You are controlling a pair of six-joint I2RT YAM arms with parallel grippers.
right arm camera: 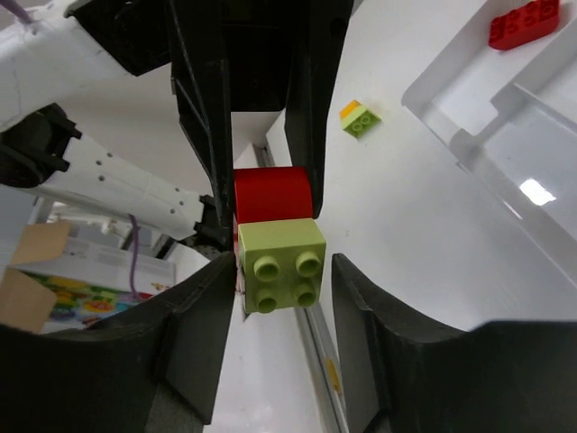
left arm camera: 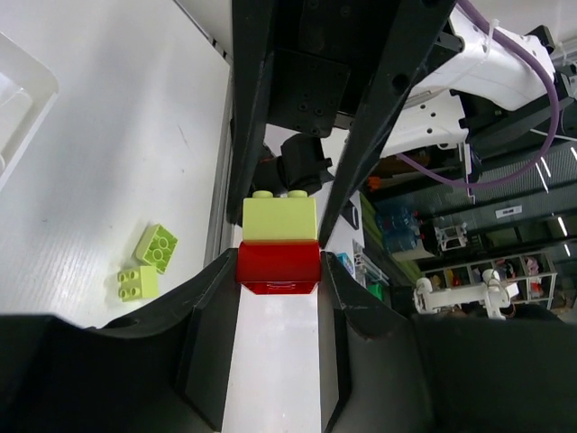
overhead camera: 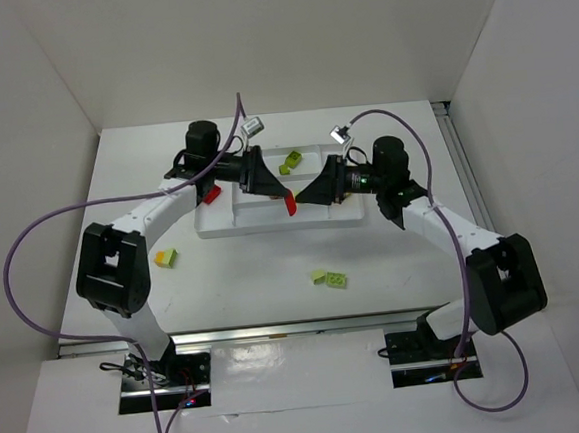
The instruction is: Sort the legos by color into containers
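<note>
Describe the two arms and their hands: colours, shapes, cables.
The left arm and right arm both have white links joined by chunky black joint housings. A purple cable loops along each. The left hand and right hand are matte black and wedge-shaped.

Robotics lab, enclosed test cell: white table [overhead camera: 274, 273] boxed in by plain white panels [overhead camera: 285, 36] at 9, 12 and 3 o'clock of the top view. A left arm [overhead camera: 159, 212] and a right arm [overhead camera: 441, 225] are bolted to a metal rail [overhead camera: 278, 330] at 6 o'clock, and purple cables [overhead camera: 13, 268] loop loose. Beyond the cell, the left wrist view shows stocked open shelving [left arm camera: 469, 271] at 4 o'clock and ceiling light strips [left arm camera: 545, 167] at 3 o'clock; the right wrist view shows a cardboard box [right arm camera: 22, 257] at 9 o'clock.
</note>
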